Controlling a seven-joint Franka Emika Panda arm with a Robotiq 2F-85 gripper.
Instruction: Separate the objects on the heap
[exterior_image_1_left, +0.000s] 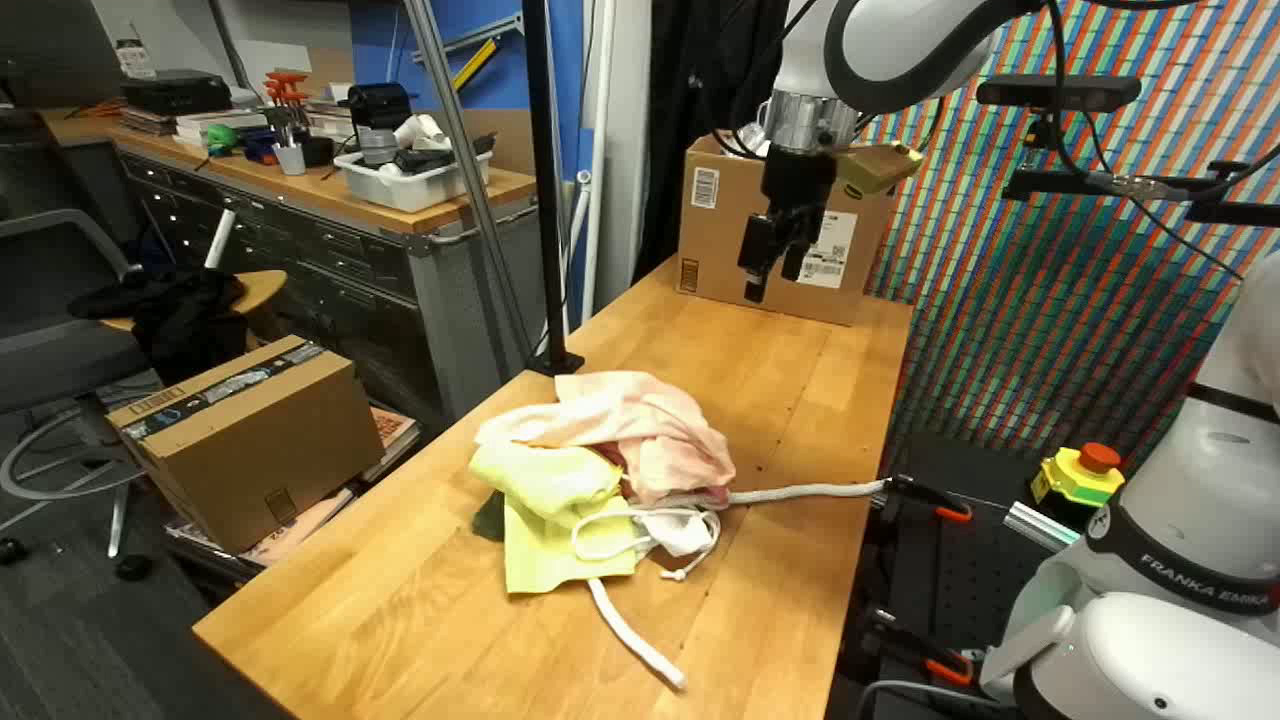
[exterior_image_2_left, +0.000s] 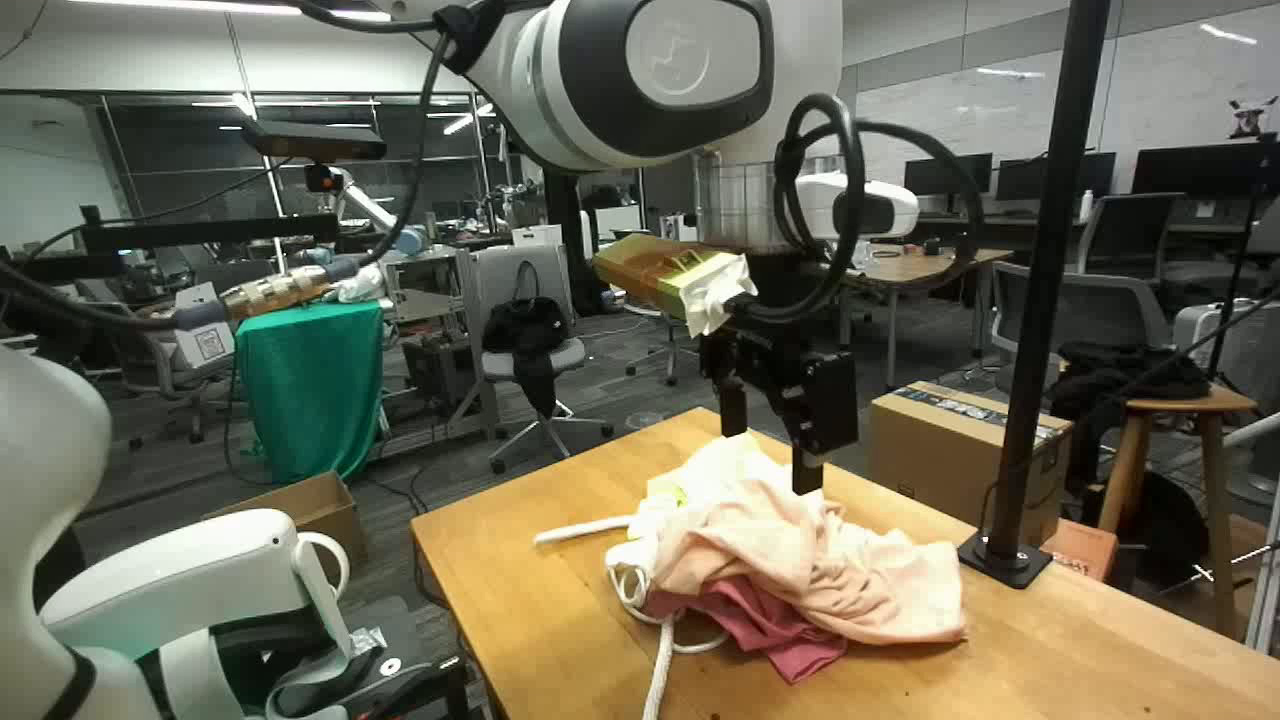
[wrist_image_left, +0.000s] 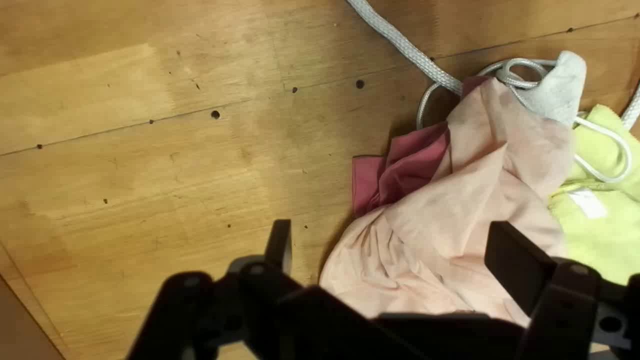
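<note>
Heap (exterior_image_1_left: 600, 480): crumpled fabrics, mid-frame in an exterior view.
Tabletop (exterior_image_1_left: 780, 420): grained wood, room toward frame top, left edge near heap.
Pink cloth (wrist_image_left: 465, 210): thin, wrinkled, wrist view right.
White cord (wrist_image_left: 400, 42): braided, upper centre there.
Gripper (wrist_image_left: 392, 245): jaws wide apart.

White ceiling lights (exterior_image_2_left: 220, 6) shining overhead in an exterior view, the tabletop (exterior_image_1_left: 790, 400) bright and warm in tone, a soft shadow beside the pink cloth (wrist_image_left: 440, 235) in the wrist view, the gripper (wrist_image_left: 390, 246) there dark and slightly blurred
</note>
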